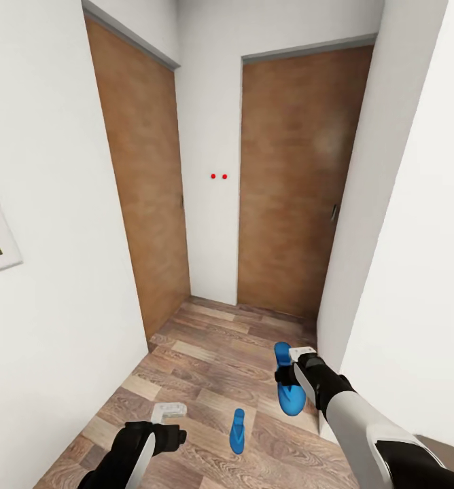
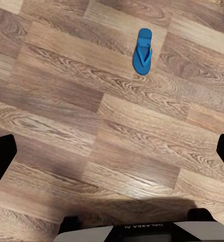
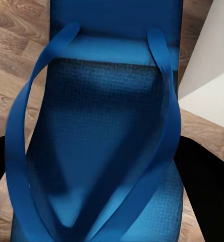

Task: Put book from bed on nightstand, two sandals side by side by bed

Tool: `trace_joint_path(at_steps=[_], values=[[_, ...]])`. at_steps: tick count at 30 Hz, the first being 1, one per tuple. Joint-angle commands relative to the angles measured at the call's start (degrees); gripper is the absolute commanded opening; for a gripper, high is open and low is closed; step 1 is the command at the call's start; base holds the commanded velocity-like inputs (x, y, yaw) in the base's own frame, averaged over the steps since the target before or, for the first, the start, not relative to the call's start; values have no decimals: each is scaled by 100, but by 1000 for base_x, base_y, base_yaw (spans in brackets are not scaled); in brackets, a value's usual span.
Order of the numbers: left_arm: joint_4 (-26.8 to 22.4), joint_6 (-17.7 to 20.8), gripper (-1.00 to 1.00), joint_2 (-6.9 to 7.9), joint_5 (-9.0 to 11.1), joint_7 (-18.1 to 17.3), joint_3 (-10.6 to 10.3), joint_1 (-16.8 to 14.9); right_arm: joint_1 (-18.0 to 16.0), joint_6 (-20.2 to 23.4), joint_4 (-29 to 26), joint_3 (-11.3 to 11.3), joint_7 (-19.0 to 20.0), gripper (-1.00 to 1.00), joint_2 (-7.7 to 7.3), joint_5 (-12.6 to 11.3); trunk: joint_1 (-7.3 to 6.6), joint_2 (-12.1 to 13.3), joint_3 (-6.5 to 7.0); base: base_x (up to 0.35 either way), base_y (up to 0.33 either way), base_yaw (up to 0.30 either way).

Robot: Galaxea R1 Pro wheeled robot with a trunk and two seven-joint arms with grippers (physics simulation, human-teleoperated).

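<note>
Head camera overlooks hallway; left wrist shares its floor sandal (image 1: 237, 430).

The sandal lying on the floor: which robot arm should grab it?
Left, probably. The left gripper is open and holds nothing, and it hangs over the wood floor near the loose sandal. The right gripper is already shut on the other sandal.

I see a brown wood-plank floor (image 1: 206, 353) with one blue flip-flop sandal (image 1: 237, 430) lying flat on it.
</note>
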Motion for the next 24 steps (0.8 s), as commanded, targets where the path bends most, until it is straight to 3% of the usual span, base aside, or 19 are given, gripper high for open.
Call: trace_joint_path(at_steps=[1,12,24], values=[[-6,24,100,2,55,45,-8,-1,-1,23,-8,-48,3,-100,7,46,4,-4,-3,152,-126,-29],[-6,23,100,2,48,44,-8,-1,-1,23,-8,-46,3,-100,7,46,4,-4,-3,195,-161,-9],[-6,19,100,-4,43,44,-8,-1,-1,32,-3,-41,3,-100,8,46,4,-4,-3,161,-45,0]])
